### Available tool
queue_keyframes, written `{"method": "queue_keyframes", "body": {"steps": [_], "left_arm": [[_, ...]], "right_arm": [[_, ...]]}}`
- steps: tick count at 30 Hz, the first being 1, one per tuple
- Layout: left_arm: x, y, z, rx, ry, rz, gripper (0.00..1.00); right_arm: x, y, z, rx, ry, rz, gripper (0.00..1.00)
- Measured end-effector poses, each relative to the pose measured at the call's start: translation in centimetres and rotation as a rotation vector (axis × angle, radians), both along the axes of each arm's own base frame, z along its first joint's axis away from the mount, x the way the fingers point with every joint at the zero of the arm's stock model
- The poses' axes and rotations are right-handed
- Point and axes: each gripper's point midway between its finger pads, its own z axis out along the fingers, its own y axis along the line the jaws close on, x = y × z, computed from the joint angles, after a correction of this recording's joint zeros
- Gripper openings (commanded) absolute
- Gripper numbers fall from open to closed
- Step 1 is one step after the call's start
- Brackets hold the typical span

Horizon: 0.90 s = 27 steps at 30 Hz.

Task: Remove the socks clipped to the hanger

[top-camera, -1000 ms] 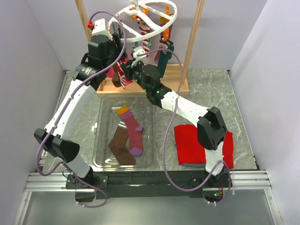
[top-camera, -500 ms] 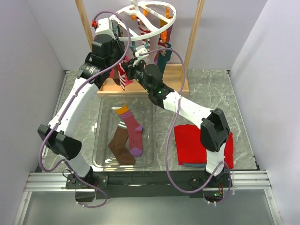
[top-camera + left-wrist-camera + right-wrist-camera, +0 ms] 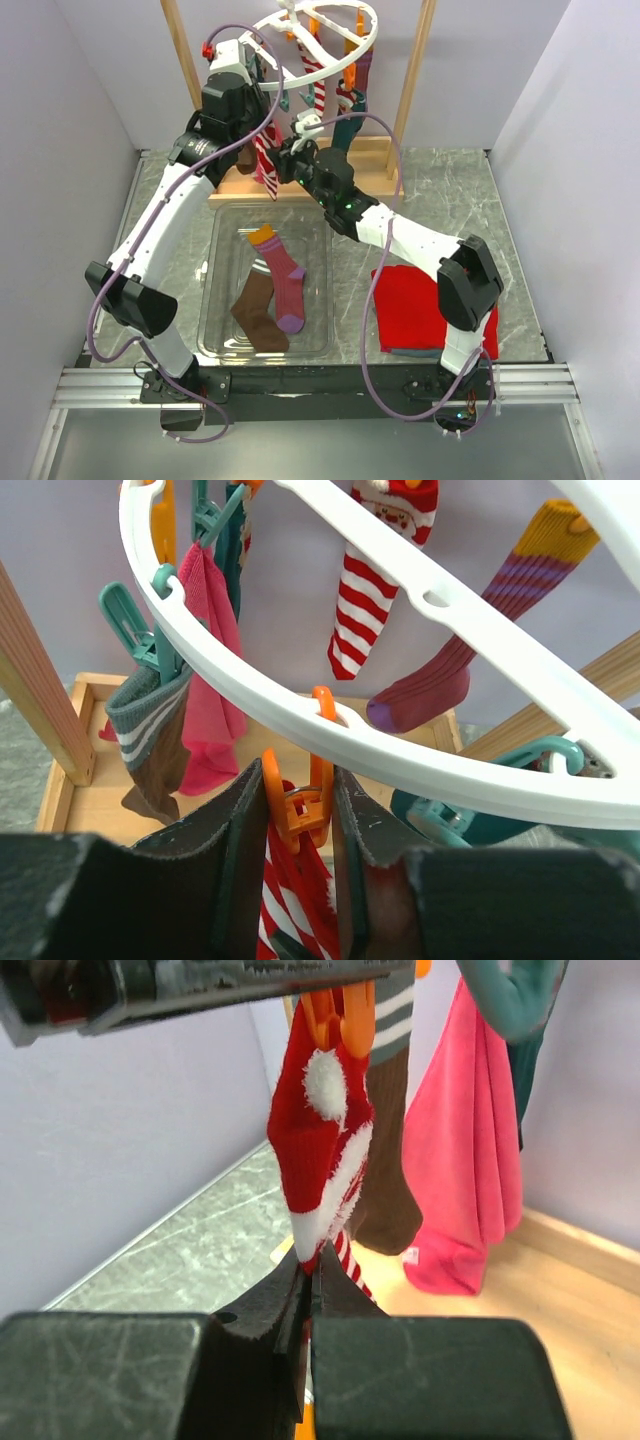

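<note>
Nearest: clear tray (image 3: 211, 290) holds 2 socks already off the hanger, brown sock (image 3: 258, 312) & magenta sock (image 3: 283, 275), touching. Red cloth (image 3: 408, 305) lies to tray's R. Farther back, R gripper (image 3: 308, 1285) has jaws pinched tight on lower part of the striped sock (image 3: 318, 1150), which hangs from orange clip (image 3: 345, 1015). L gripper (image 3: 297, 792) sits above, jaws narrow, pads touching both sides of that clip. Behind: white ring hanger (image 3: 400, 740) w/ more clipped on, i.e. brown-banded sock (image 3: 150, 740), 2nd striped sock (image 3: 365, 590), maroon sock (image 3: 440, 680).
</note>
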Motion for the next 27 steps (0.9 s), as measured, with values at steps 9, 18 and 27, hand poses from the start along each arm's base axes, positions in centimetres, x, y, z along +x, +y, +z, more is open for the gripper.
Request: {"method": "queue_keyframes", "body": {"steps": [9,18,27], "left_arm": [[0.0,-0.2,0.0,-0.003,0.003,-0.01,0.1],[-0.1,-0.4,0.0,-0.007,0.003,-0.024,0.49],[-1.3,-0.9,0.1,-0.034,0.01,-0.069,0.81]], "right_arm": [[-1.2,-1.0,-0.8,-0.009,0.042,0.002,0.0],[-1.8,-1.2,-2.0,-0.035,0.099,0.01,0.0],[-7.8,-3.8,-2.1,-0.03,0.201,0.076,0.0]]}}
